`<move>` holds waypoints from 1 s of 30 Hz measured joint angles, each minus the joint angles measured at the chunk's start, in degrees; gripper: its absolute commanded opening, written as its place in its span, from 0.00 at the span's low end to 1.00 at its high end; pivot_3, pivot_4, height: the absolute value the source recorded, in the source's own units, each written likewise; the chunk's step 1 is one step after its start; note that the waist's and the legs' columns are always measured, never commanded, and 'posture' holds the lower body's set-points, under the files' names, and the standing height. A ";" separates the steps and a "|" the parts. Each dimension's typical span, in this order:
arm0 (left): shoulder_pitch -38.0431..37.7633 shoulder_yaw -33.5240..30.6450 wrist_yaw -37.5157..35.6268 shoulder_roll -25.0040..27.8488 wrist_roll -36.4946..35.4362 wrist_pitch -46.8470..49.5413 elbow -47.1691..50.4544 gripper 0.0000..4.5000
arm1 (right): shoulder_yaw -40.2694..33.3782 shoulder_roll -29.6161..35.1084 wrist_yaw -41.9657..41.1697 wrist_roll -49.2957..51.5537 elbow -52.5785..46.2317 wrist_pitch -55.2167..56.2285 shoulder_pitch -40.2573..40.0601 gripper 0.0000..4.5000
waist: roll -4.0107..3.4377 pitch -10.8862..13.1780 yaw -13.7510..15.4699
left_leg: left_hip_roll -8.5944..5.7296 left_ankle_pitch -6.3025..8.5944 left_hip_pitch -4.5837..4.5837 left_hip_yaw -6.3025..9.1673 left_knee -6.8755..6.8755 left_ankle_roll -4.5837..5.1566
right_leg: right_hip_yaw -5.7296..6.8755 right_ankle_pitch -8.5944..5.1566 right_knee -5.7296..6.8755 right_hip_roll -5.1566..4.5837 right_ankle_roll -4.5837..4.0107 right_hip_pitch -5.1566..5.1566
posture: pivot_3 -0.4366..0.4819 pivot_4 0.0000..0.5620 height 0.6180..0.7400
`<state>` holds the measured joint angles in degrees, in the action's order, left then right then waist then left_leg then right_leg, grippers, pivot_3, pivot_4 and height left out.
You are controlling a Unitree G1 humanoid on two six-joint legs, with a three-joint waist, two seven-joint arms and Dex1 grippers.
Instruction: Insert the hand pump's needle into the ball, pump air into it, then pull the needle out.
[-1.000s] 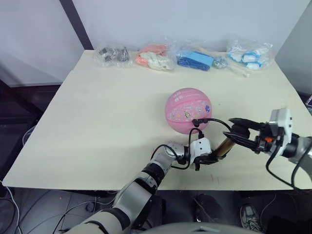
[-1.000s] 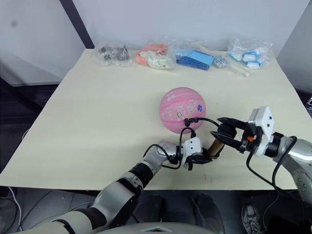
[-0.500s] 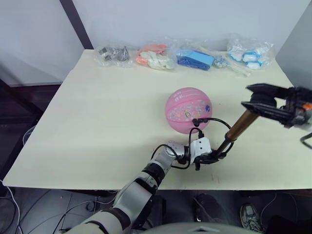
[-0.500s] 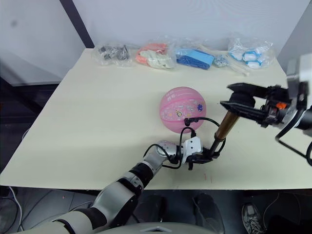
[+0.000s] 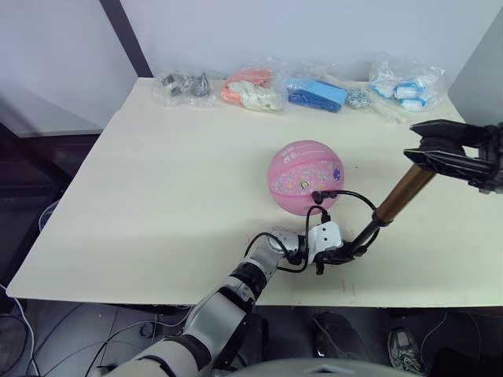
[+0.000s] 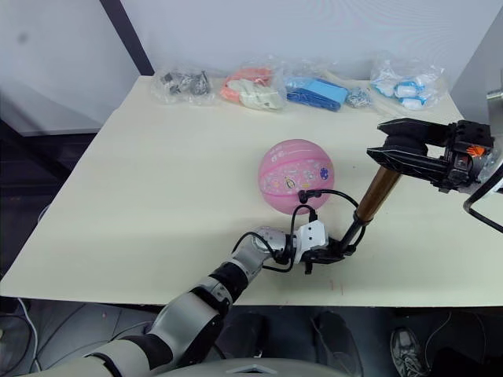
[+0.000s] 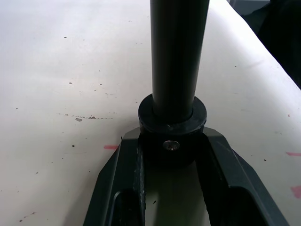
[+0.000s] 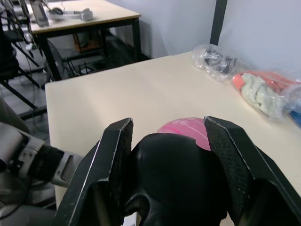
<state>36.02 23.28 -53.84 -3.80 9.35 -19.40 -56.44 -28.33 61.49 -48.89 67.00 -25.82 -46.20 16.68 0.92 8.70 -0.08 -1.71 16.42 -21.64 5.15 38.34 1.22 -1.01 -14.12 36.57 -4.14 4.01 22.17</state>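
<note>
pale cream wooden tabletop (image 5: 157,181): pink rubber ball (image 5: 305,177) near centre; four clear plastic bags (image 5: 250,88) of small items along far edge.

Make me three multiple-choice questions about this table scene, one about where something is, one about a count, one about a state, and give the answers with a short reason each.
1. Where do the clear bags lie?
A. Along the table's far edge
B. Beside the left pincer
C. Under the ball

2. How many balls are on the table?
A. One
B. Two
C. Three

3. What is the right pincer doing?
A. Hanging open over the bags
B. Shut on the pump's black handle
C. Resting flat on the table

Answers:
1. A: the bags sit in a row at the far edge of the table, beyond the ball.
2. A: a single pink ball is there.
3. B: the right pincer grips the handle of the hand pump, while the left pincer holds the pump's base end.
</note>
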 measured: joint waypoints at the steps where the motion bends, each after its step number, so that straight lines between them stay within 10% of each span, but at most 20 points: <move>1: -0.01 0.01 0.07 0.00 0.02 0.02 0.00 0.24 | 0.01 -1.26 -0.22 -1.45 -0.87 1.34 -1.53 0.45 | 0.00 -0.02 0.00 | 0.00 0.00 0.00 0.00 0.00 0.00 | 0.00 0.00 0.01 0.00 0.00 0.00 | 0.48 0.27 0.97; 30: -0.68 0.02 0.24 0.60 0.07 2.10 1.21 0.24 | 20.13 -23.48 -1.54 -32.20 1.91 29.41 -18.97 0.45 | 0.26 -0.31 -0.68 | 0.00 0.01 0.74 -0.04 -0.11 -0.02 | -0.05 -0.07 0.05 0.07 0.09 -0.58 | 0.48 0.27 0.97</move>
<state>35.34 23.30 -53.61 -3.20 9.42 -17.30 -55.23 -8.19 38.02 -50.43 34.80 -23.92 -16.79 -2.29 1.18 8.39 -0.76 -1.72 16.43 -20.90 5.11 38.23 1.21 -1.06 -14.19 36.62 -4.06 4.10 21.59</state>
